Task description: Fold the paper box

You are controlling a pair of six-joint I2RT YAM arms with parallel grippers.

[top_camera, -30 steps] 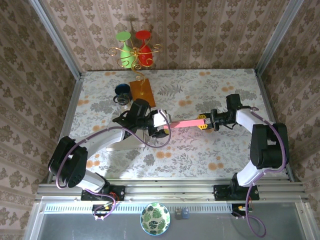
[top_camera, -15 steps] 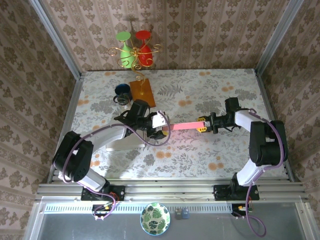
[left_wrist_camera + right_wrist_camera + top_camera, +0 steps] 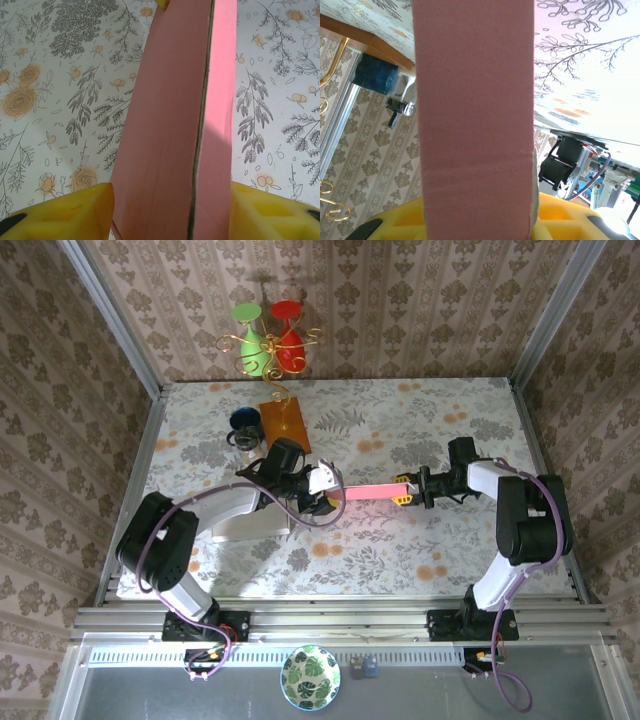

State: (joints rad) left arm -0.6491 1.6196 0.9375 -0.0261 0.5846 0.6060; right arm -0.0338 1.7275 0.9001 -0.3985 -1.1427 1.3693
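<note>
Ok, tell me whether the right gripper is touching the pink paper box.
Touching. The right wrist view shows the pink paper box clamped between the right gripper's yellow fingers, no gap either side.

Both arms are reaching inward, wrists facing each other. The left gripper (image 3: 322, 487) and the right gripper (image 3: 407, 489) are each pressing yellow fingers (image 3: 75, 210) against opposite ends of the flat pink paper box (image 3: 368, 490).
</note>
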